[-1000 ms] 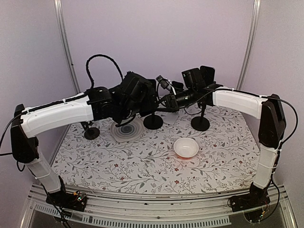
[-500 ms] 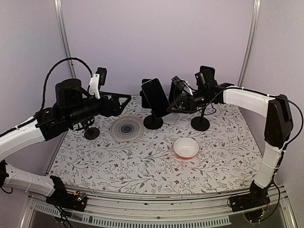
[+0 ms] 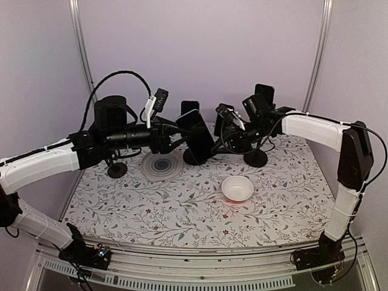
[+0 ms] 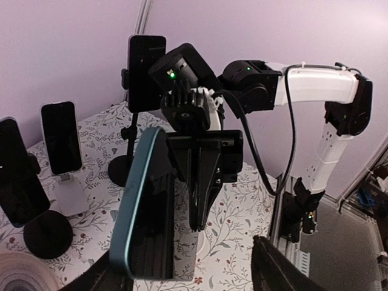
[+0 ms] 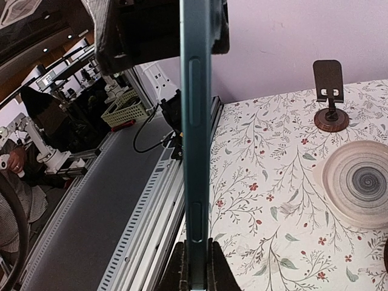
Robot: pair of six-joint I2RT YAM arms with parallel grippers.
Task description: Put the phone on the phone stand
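Observation:
The phone [image 3: 197, 137], dark with a teal rim, hangs tilted in the air over the back middle of the table. My right gripper [image 3: 213, 137] is shut on its edge. The right wrist view shows the phone [image 5: 195, 151] edge-on between the fingers of the right gripper [image 5: 195, 267]. My left gripper [image 3: 179, 138] is open, its fingers either side of the phone's near end; I cannot tell if they touch. In the left wrist view the phone [image 4: 145, 212] sits between the spread fingers of the left gripper [image 4: 182, 280], with the right gripper [image 4: 203, 212] behind it. An empty brown-based phone stand [image 3: 117, 169] is at the left [image 5: 330, 97].
A black round-based stand [image 3: 195, 156] is under the held phone. A tall stand [image 3: 256, 157] carries another phone [image 3: 264, 94]; further phones on stands show in the left wrist view [image 4: 60, 138]. A grey ringed plate [image 3: 162, 164] and a white bowl [image 3: 237, 188] lie on the floral cloth.
My left arm drew back to the left and has now swung in again, open, around the phone's near end. My right gripper keeps the phone and has shifted and tilted it slightly.

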